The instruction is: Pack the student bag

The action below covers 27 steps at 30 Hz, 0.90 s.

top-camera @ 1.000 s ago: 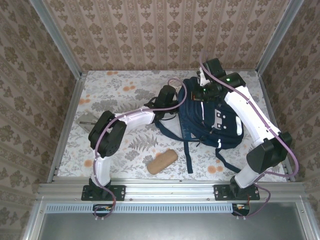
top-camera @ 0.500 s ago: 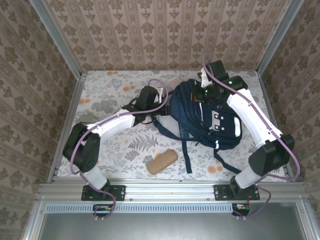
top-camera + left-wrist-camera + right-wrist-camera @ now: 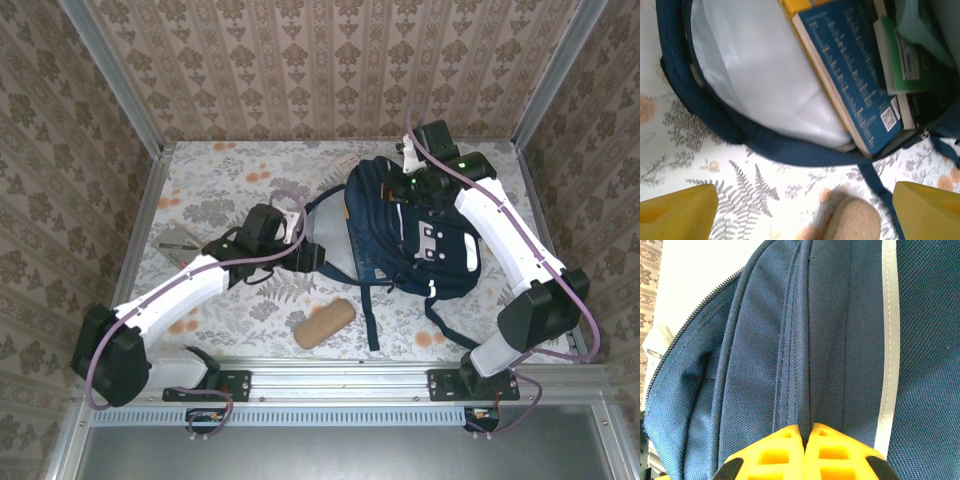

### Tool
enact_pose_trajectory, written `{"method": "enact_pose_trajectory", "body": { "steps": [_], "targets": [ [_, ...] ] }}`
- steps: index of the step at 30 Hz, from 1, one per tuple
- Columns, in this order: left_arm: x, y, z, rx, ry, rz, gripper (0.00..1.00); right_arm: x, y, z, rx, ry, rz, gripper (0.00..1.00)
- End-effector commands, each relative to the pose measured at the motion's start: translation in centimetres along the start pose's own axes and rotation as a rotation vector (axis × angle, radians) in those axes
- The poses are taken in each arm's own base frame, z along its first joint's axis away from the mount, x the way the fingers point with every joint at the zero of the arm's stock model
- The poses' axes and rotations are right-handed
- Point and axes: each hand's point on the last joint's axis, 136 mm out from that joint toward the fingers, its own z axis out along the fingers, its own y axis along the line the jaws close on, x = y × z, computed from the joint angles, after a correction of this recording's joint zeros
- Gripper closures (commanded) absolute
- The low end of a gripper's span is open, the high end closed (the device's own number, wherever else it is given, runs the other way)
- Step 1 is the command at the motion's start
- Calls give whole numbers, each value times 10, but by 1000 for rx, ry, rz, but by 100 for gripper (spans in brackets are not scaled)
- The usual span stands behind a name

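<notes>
Right gripper (image 3: 805, 431) clamps student bag (image 3: 765, 340), seemingly a seam (image 3: 802, 365) | left gripper (image 3: 801, 210) spread

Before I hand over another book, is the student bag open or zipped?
Open: the student bag gapes, white lining and a blue book visible inside.

1. The left arm (image 3: 170, 300) is seen folded low, elbow at the near left, forearm stretched diagonally toward the centre.
2. The left gripper (image 3: 310, 255) is found with fingers (image 3: 677, 210) spread wide, nothing between them.
3. The right arm (image 3: 500, 235) is raised, elbow near the right edge, forearm reached to the far side.
4. The right gripper (image 3: 410, 185) is pointed down, pads (image 3: 785, 455) pressed together on a fold of the bag (image 3: 765, 365).
</notes>
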Motion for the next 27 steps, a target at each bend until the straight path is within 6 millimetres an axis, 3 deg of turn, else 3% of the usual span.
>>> {"method": "enact_pose_trajectory", "body": {
  "steps": [1, 12, 18, 27],
  "targets": [
    [27, -2, -5, -34, 80, 96, 9, -25, 3, -11, -34, -104, -6, 100],
    [100, -32, 22, -23, 292, 279, 9, -35, 2, -10, -50, -114, 6, 100],
    [135, -36, 44, -30, 390, 340, 7, -35, 2, -9, -55, -109, 10, 100],
    [167, -40, 64, -35, 485, 400, 10, -34, 3, -6, -65, -95, 12, 100]
  ]
}}
